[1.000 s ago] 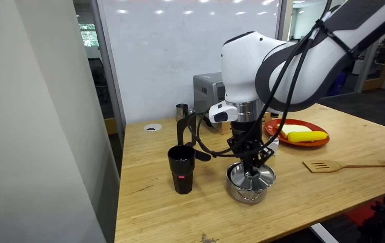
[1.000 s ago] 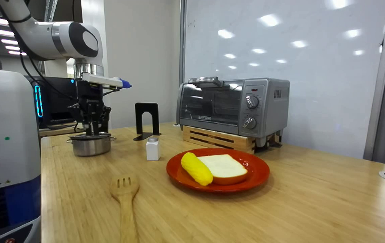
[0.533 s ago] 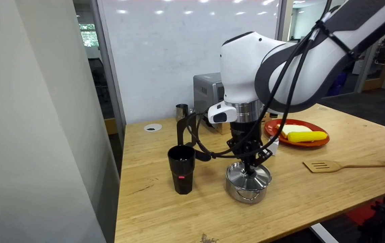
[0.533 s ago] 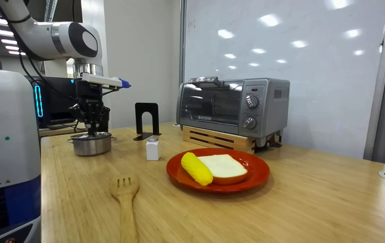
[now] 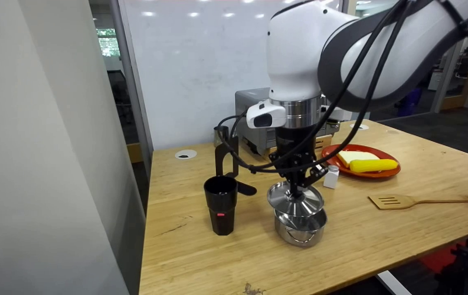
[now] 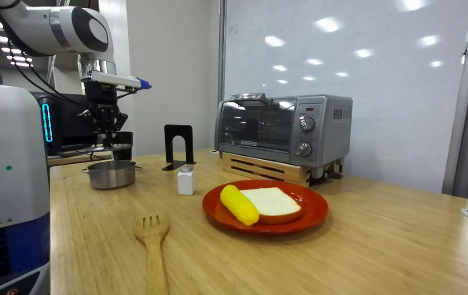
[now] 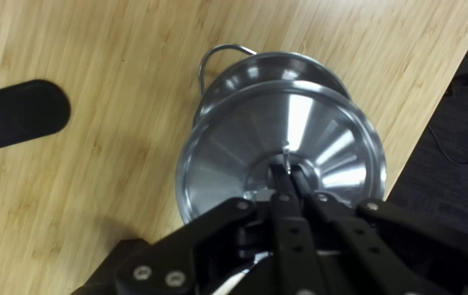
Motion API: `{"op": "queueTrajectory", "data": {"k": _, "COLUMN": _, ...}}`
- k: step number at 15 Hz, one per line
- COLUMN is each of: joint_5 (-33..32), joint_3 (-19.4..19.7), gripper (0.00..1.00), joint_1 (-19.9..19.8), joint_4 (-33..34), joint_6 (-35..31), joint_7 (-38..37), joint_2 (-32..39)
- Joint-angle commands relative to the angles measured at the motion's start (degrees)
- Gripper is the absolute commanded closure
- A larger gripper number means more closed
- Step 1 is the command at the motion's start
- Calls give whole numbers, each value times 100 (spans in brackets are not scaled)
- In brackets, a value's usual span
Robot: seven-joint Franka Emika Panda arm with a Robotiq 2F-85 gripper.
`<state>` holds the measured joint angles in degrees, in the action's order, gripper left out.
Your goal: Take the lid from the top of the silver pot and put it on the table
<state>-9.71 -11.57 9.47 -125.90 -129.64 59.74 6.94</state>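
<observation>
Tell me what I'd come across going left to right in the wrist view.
Black bookend, silver lid, table edge, then the dark area beyond it. The pot and gripper overlap the lid in that picture, so I've left them out of the order.

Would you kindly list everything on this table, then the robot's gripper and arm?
lid: 1, silver, gripped above pot
pot: 1, silver, on table
cup: 1, black, near pot
bookend: 1, black, near cup
plate: 1, red, on table
bread: 1, white, on plate
corn cob: 1, yellow, on plate
shaker: 1, white, near plate
spatula: 1, tan, on table
toaster oven: 1, grey, on wooden stand
wooden stand: 1, tan, under toaster oven
metal container: 1, silver, near toaster oven
inset discs: 2, white, in table
gripper: 1, black, shut on lid
arm: 1, mostly white, above gripper
</observation>
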Motion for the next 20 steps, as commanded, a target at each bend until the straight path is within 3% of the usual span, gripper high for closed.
{"op": "queueTrajectory", "data": {"k": 1, "joint_5": 46, "joint_3": 66, "gripper": 99, "joint_1": -77, "joint_4": -236, "joint_6": 63, "joint_7": -21, "joint_2": -560}}
{"op": "queueTrajectory", "data": {"k": 8, "joint_5": 198, "joint_3": 652, "gripper": 99, "joint_1": -404, "joint_4": -177, "joint_6": -85, "joint_7": 219, "joint_2": -840}}
{"op": "queueTrajectory", "data": {"k": 14, "joint_5": 390, "joint_3": 1004, "gripper": 99, "joint_1": -685, "joint_4": 758, "joint_6": 143, "joint_7": 733, "joint_2": -179}}
{"op": "queueTrajectory", "data": {"k": 20, "joint_5": 707, "joint_3": 941, "gripper": 99, "joint_1": -925, "joint_4": 1805, "joint_6": 345, "joint_7": 1143, "joint_2": 924}}
